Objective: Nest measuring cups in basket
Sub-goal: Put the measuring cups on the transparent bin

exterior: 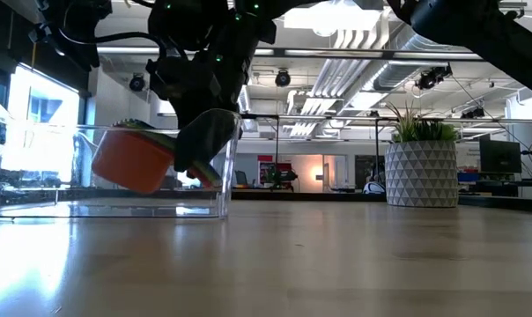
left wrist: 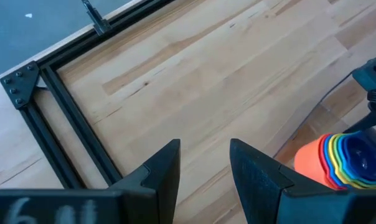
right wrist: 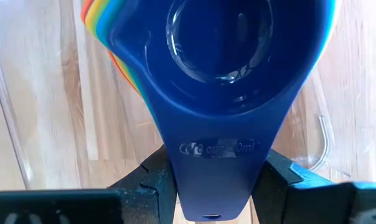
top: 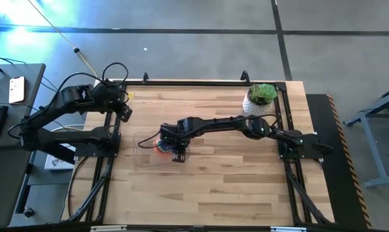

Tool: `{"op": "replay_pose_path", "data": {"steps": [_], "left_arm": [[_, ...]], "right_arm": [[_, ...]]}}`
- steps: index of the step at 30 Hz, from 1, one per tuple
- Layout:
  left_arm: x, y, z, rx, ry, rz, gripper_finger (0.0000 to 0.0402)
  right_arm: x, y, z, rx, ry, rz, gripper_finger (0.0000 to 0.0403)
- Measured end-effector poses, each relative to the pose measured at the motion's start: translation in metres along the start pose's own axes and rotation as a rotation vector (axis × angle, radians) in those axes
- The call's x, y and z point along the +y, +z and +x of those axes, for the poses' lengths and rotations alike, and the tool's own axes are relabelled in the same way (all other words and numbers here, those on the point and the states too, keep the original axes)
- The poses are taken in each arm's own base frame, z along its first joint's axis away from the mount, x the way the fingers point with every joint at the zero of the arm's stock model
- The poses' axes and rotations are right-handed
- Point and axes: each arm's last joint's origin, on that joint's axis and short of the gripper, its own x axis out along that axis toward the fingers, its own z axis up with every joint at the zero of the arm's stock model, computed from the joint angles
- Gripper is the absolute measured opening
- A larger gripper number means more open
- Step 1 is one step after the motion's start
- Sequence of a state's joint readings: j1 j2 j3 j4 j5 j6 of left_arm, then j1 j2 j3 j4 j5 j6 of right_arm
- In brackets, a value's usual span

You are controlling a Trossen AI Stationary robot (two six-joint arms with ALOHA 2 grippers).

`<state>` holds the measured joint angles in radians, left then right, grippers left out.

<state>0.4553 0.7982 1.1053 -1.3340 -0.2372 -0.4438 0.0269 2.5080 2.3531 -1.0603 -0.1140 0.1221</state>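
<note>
Plastic, smooth and glossy, makes up the nested measuring cups [right wrist: 194, 68]: we see round bowls with rims ringed orange, yellow, green and blue, stacked and tilted inside the clear, low-walled basket [top: 145, 153] left of centre in the high view, on the pale wood-grain table [top: 214, 187]. Our right gripper [top: 178, 153] reaches across from the frame's right, its fingers clamped on the blue cup's flat handle [right wrist: 216, 174]. Our left gripper [top: 125, 115], upper left, hangs with fingers apart and nothing between them.

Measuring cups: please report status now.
Right gripper shut on blue cup handle, nested stack in basket. Left gripper open, parked at table's left edge. Nothing blocking.
</note>
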Motion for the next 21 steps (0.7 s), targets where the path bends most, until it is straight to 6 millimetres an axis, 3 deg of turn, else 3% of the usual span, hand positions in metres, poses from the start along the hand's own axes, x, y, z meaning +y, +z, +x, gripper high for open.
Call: {"op": "replay_pose_path", "data": {"steps": [21], "left_arm": [[0.0000, 0.0000, 0.0000, 0.000, 0.000, 0.000, 0.0131]], "right_arm": [[0.0003, -0.0001, 0.0000, 0.001, 0.004, 0.000, 0.0148]]}}
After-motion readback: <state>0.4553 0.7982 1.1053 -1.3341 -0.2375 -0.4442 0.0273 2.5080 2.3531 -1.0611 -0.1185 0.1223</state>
